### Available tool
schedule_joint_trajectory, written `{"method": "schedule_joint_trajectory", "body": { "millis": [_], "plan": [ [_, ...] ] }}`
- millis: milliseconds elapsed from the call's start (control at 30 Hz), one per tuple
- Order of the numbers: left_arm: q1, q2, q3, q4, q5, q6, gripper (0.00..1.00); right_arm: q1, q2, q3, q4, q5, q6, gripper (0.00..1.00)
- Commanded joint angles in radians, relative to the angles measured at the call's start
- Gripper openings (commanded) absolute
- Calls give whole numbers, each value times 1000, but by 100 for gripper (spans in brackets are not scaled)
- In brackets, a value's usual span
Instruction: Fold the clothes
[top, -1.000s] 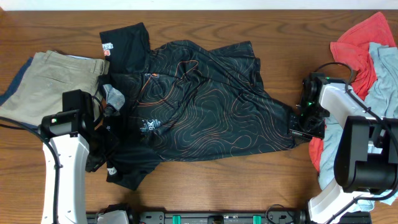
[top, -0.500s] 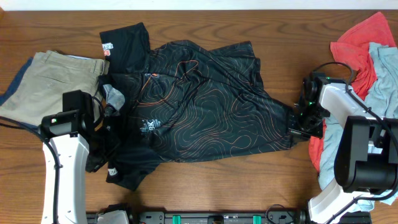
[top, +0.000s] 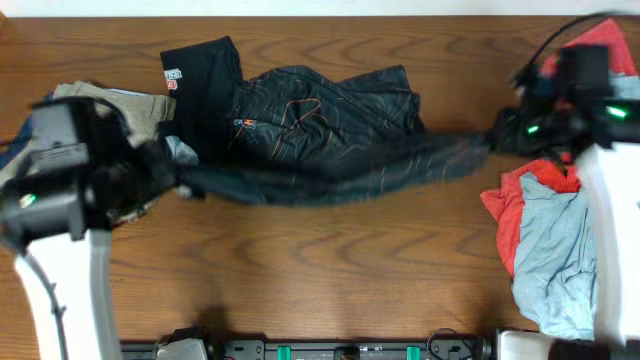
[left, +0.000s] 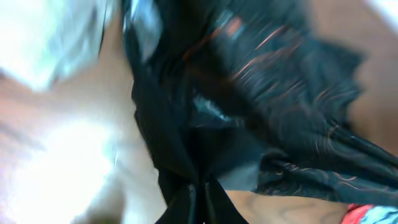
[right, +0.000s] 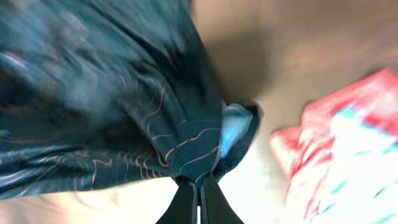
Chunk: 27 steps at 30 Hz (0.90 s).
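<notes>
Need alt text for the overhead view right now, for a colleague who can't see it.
A black jersey with orange contour lines is stretched between the left gripper and right gripper, each clamped on an end, over a wooden table. Khaki trousers lie at left; red and light-blue garments are piled at right.

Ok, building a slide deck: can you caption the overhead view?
The black jersey stretched between the left end effector and right end effector over the table.

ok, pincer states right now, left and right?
Left pincer: closed, holding one end of the black jersey.
Right pincer: closed, holding the opposite end of it.
</notes>
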<state>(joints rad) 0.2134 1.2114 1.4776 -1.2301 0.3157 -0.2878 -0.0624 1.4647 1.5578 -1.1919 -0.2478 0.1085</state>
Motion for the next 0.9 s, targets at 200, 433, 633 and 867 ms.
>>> {"method": "schedule_joint_trajectory", "body": {
  "millis": [200,433,633,867],
  "plan": [
    [3,-106,412,-3,16,25,6,-4,-183,383,-4,36,-8,1],
    [3,-138,667,-3,16,24,6,-4,-251,591,-5,180,-9,1],
    [3,-135,739,0,13,24,6,-4,-258,609,-8,272,-10,1],
    [3,-14,739,-4,15,21,6,-4,-122,607,-38,274,-21,1]
  ]
}}
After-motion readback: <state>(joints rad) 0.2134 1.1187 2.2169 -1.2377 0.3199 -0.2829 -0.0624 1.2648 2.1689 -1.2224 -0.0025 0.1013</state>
